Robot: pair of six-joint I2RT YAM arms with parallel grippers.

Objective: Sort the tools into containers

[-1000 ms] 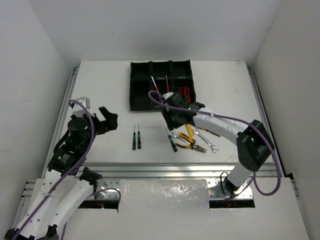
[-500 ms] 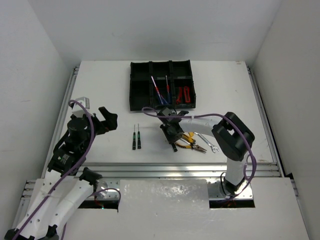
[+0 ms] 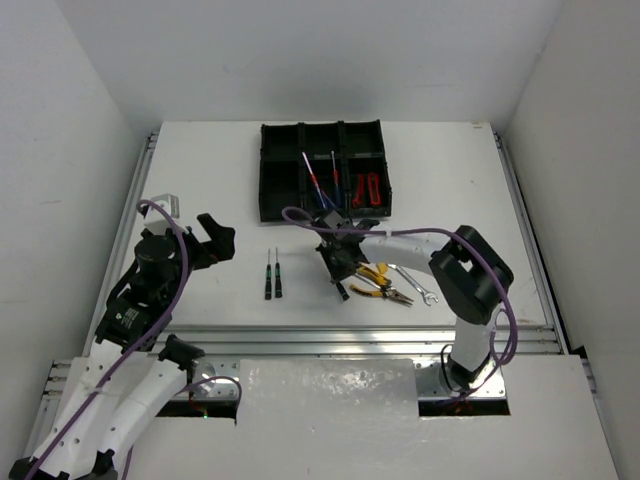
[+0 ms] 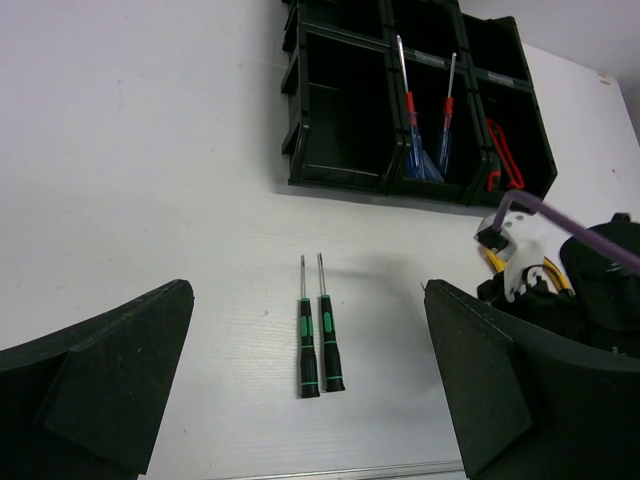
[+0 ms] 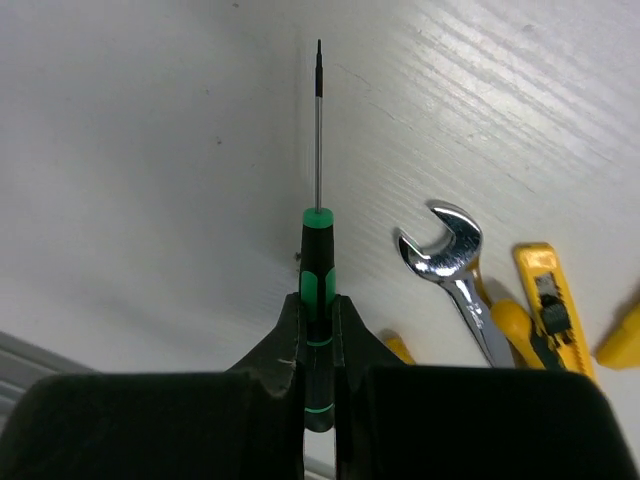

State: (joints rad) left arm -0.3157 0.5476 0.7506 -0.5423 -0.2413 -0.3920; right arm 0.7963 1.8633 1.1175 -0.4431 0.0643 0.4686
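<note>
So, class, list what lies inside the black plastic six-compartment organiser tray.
Inside the black plastic organiser tray, two blue-and-red screwdrivers lean in the near middle compartment, and red-handled cutters lie in the near right one. The other compartments look empty, though the walls partly hide their dark floors.

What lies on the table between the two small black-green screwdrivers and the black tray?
Nothing. In the left wrist view, the table is bare between the two screwdrivers and the near wall of the tray.

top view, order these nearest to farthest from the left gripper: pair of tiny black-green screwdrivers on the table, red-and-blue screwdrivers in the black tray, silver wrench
From the left gripper:
1. pair of tiny black-green screwdrivers, just to its right
2. red-and-blue screwdrivers, in the black tray
3. silver wrench, far right
</note>
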